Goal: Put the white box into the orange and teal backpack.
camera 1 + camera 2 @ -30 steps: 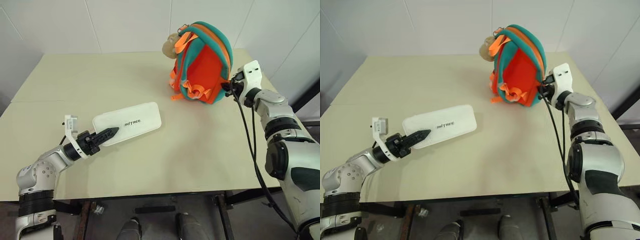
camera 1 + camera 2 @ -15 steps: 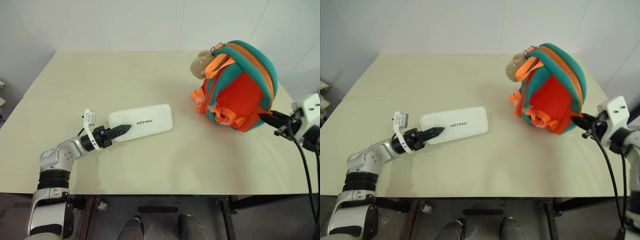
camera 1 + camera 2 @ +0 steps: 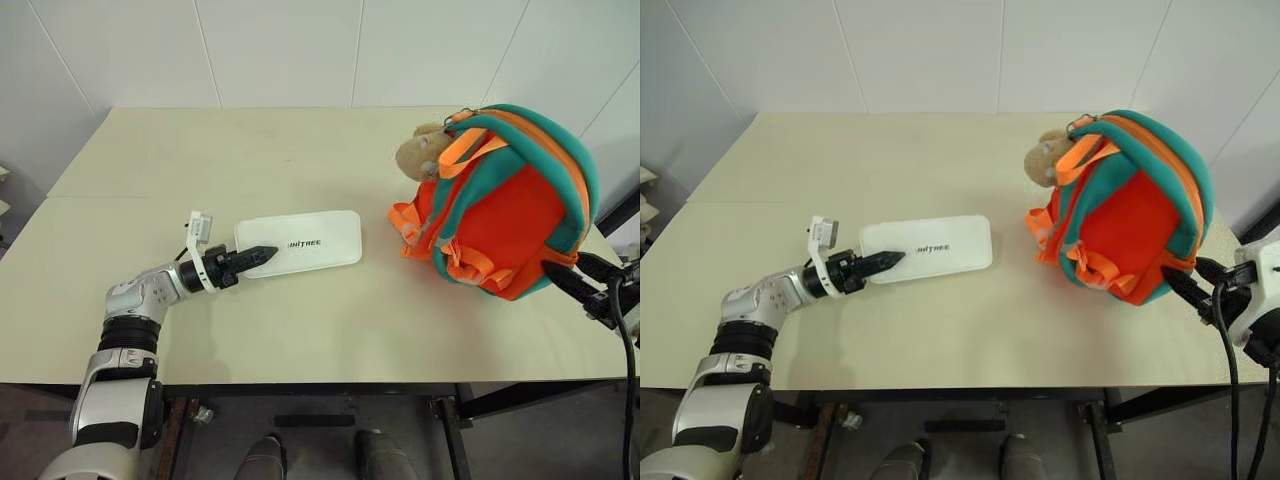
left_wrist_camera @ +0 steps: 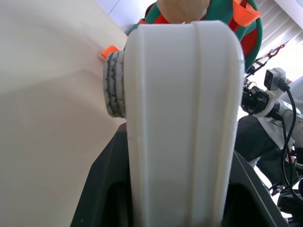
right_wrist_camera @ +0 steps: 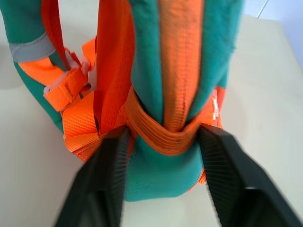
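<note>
My right pincer (image 3: 583,281) has just come back toward me and let its fingers spread; a second ago it was pinched against the far-right side of the orange and teal backpack (image 3: 500,200), and now it hangs at the right edge of the table (image 3: 300,150) with the bag's teal lower edge between its open fingers. The backpack sits upright on the right of the table, and it looks nearer to me than before, though my head has also shifted, so I cannot be sure the bag itself moved. I judge the bag is now being released where I can load it. My left pincer (image 3: 262,254) is clenched shut on the near-left end of the white box (image 3: 298,243), which it holds level just above the left of the table, well apart from the backpack and not yet inside it. My right wrist view adds an orange webbing loop (image 5: 163,135) wrapped around the teal edging between my fingers (image 5: 106,177). My left wrist view shows the box end-on, with the bag beyond.
</note>
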You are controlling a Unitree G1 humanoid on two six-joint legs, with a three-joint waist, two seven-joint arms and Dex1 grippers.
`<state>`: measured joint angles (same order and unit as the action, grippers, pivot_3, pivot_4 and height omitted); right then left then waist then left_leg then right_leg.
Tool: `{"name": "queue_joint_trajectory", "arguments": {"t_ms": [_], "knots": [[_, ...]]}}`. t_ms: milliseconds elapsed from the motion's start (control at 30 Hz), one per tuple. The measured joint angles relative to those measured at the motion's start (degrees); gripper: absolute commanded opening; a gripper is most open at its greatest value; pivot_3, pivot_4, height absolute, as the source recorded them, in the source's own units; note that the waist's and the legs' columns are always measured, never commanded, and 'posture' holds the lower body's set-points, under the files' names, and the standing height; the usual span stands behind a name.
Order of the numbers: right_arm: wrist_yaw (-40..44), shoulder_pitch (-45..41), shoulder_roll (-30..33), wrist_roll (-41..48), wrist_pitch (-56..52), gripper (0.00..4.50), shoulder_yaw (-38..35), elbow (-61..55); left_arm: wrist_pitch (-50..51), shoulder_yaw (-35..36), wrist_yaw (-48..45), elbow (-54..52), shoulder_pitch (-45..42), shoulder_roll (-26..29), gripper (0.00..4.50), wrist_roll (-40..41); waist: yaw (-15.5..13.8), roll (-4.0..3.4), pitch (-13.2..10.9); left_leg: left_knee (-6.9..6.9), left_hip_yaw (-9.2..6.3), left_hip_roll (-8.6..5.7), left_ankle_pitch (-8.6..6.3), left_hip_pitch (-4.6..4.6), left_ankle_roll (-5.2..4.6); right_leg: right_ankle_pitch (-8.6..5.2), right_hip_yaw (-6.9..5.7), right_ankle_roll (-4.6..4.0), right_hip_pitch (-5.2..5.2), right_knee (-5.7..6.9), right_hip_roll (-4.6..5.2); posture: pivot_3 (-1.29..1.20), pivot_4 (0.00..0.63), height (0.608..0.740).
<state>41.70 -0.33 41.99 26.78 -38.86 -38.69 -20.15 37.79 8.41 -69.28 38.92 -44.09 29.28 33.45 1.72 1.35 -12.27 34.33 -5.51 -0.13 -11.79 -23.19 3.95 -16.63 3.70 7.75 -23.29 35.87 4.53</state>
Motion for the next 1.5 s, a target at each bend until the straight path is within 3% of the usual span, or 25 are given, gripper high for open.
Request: {"name": "queue_joint_trajectory", "arguments": {"t_ms": [100,133,300,467,600,733,833,1000,1233,1467,1500], "knots": [[0.00,1.62,0.01,-0.26,0.79,4.37,0.34,0.26,0.00,0.05,-0.37,0.01,-0.16,0.07,1.35,-0.14,-0.07,0.00,0.00,-0.02,-0.02,0.00,0.00,0.00,0.00,0.00,0.00,0.00,-0.01,0.02,0.00,0.00,0.150,0.740],[0.00,2.12,0.02,-0.22,1.03,4.46,0.33,0.23,0.00,0.05,-0.39,0.03,-0.16,0.08,1.35,-0.18,-0.09,0.00,0.00,-0.02,-0.02,0.00,0.00,0.00,0.00,0.00,0.00,0.00,0.00,0.02,0.00,0.00,0.150,0.740],[0.30,6.49,0.83,1.70,-0.40,4.46,-1.17,-3.27,-0.25,0.06,-0.66,0.53,-0.42,0.03,1.35,-0.76,-0.20,0.01,0.00,-0.03,-0.04,0.00,0.00,-0.02,0.00,0.01,-0.02,0.01,0.00,0.01,0.00,0.00,0.150,0.740],[1.18,12.70,4.05,4.02,-4.29,4.46,-7.52,-7.29,-0.59,0.05,-1.40,2.48,-1.02,-0.14,1.35,-1.46,-0.26,0.03,0.01,-0.03,-0.05,-0.02,0.00,-0.02,0.00,0.01,-0.02,0.02,0.05,-0.07,0.00,0.00,0.150,0.740],[3.43,16.27,6.10,11.14,-11.62,4.46,-15.73,-12.26,-1.36,-0.02,-2.03,4.55,-1.99,-0.59,1.35,-2.51,-0.20,0.06,0.00,-0.02,-0.04,-0.01,0.00,-0.01,-0.01,0.01,-0.04,0.02,0.08,-0.15,0.00,0.00,0.150,0.740],[3.03,15.22,6.85,19.83,-17.49,4.46,-17.82,-16.76,-2.21,-0.02,-2.41,5.54,-2.83,-1.10,1.35,-3.22,0.02,0.14,0.01,-0.01,-0.04,0.02,-0.01,0.05,-0.01,0.04,-0.05,-0.02,0.24,-0.32,-0.01,0.00,0.150,0.740],[-0.87,9.69,6.84,23.75,-18.88,4.46,-14.09,-17.99,-2.31,0.01,-2.71,6.36,-3.17,-1.41,1.35,-3.48,-0.01,0.16,0.01,0.03,-0.04,0.02,0.01,0.05,-0.04,-0.08,-0.05,-0.38,0.32,-0.46,0.00,0.00,0.150,0.740],[-8.49,-1.94,4.21,23.16,-17.21,4.46,0.32,-15.73,-2.25,0.25,-2.84,6.29,-3.17,-0.92,1.35,-3.73,-0.21,0.17,0.00,0.02,-0.07,0.02,0.02,0.03,-0.06,-0.06,-0.07,-0.44,0.35,-0.53,0.01,0.00,0.150,0.740],[-15.04,-19.70,-2.50,9.29,-7.62,4.46,20.53,0.70,-0.43,3.70,-1.26,-0.84,0.86,2.92,1.35,-3.03,0.24,0.15,0.00,-0.18,-0.06,0.04,0.01,0.02,-0.04,0.20,-0.07,0.04,0.22,-0.49,0.02,0.00,0.150,0.740],[-16.11,-29.23,-9.72,3.16,-0.46,4.46,26.86,12.05,3.29,7.68,2.76,-8.83,7.50,4.25,1.35,-0.83,-0.22,0.16,0.00,-0.29,-0.14,0.01,0.01,-0.16,-0.02,0.17,-0.09,0.04,-0.12,-0.21,0.02,0.00,0.150,0.740],[-16.50,-30.03,-10.83,2.12,0.67,4.28,27.56,13.51,3.60,8.13,3.19,-9.90,8.11,4.31,1.35,-0.33,-0.16,0.16,0.00,-0.27,-0.14,0.00,0.01,-0.15,-0.02,0.18,-0.08,0.05,-0.11,-0.21,0.03,0.00,0.150,0.740]]}}
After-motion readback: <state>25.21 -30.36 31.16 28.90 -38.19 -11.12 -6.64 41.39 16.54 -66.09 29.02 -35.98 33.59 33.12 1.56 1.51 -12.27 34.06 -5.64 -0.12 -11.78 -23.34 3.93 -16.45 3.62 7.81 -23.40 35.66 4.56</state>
